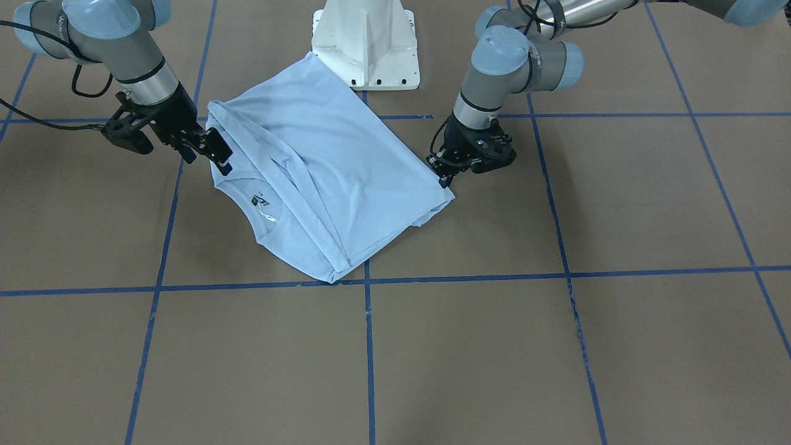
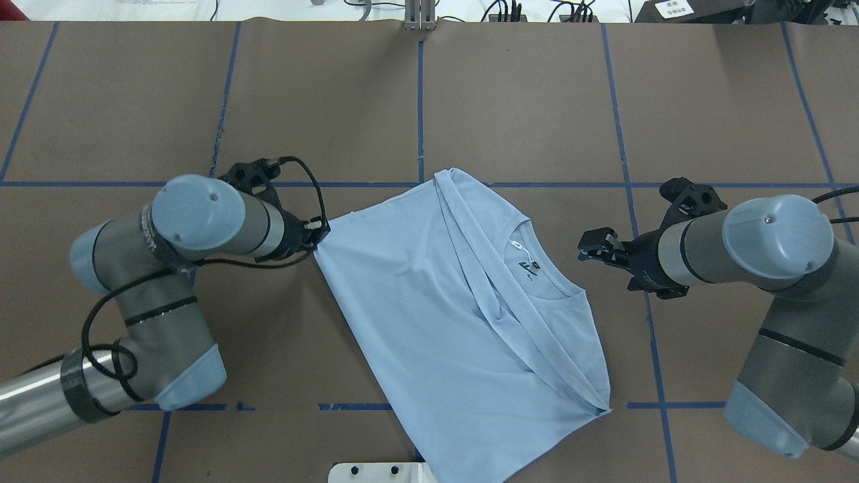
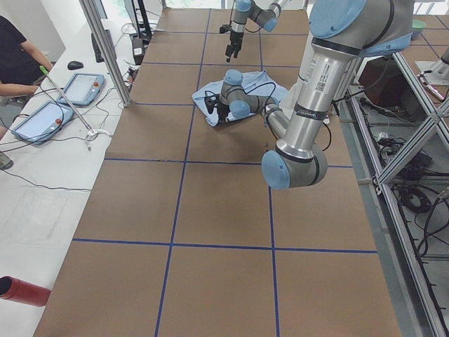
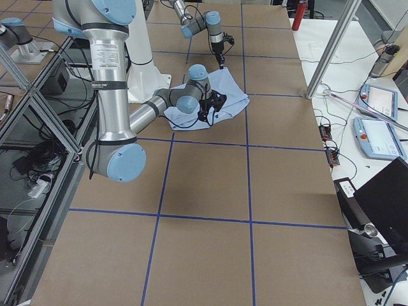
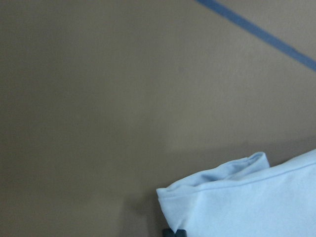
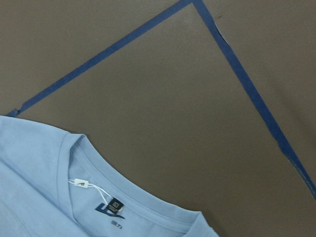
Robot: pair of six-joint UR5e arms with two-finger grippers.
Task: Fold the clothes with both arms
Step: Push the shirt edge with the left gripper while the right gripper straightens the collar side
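Partly folded, a light blue short-sleeved T-shirt (image 2: 416, 295) lies flat on the brown paper-covered table (image 2: 537, 100), which is gridded with blue tape lines (image 2: 421, 100). One corner reaches the white pedestal base (image 1: 366, 43). Its round ribbed collar (image 2: 560, 290), dark neck label (image 2: 530, 268) showing, faces up. The black two-finger left gripper (image 2: 321, 235) sits at the shirt's side corner, tips against the cloth edge; whether it pinches fabric cannot be told. The black two-finger right gripper (image 2: 590, 245) hangs just beside the collar, jaws apart and holding nothing.
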